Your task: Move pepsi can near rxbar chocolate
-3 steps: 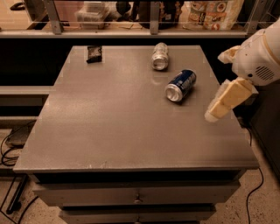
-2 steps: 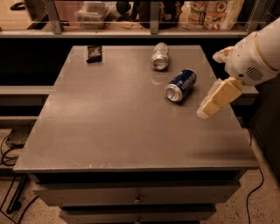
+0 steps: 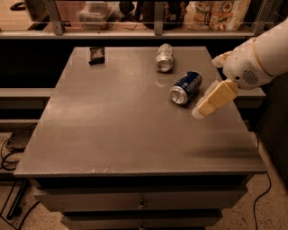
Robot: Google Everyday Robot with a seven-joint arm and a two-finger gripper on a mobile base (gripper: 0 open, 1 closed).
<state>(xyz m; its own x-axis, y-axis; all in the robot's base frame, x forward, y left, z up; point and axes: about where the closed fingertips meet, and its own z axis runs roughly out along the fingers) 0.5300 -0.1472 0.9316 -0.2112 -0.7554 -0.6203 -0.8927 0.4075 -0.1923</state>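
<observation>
The pepsi can (image 3: 186, 87), dark blue with a silver end, lies on its side right of the table's middle. The rxbar chocolate (image 3: 96, 55), a small flat black bar, lies at the table's far left corner. My gripper (image 3: 200, 112) hangs on the white arm at the right, just right of and slightly nearer than the pepsi can, close to it but apart from it. It holds nothing.
A plain silver can (image 3: 164, 57) lies on its side behind the pepsi can. The grey table (image 3: 117, 130) has drawers below its front edge. A shelf with bags and containers (image 3: 216, 11) runs behind the table. Cables (image 3: 11, 155) lie on the floor at the left.
My gripper has moved left, closer to the pepsi can. The cans and the bar have not moved.
</observation>
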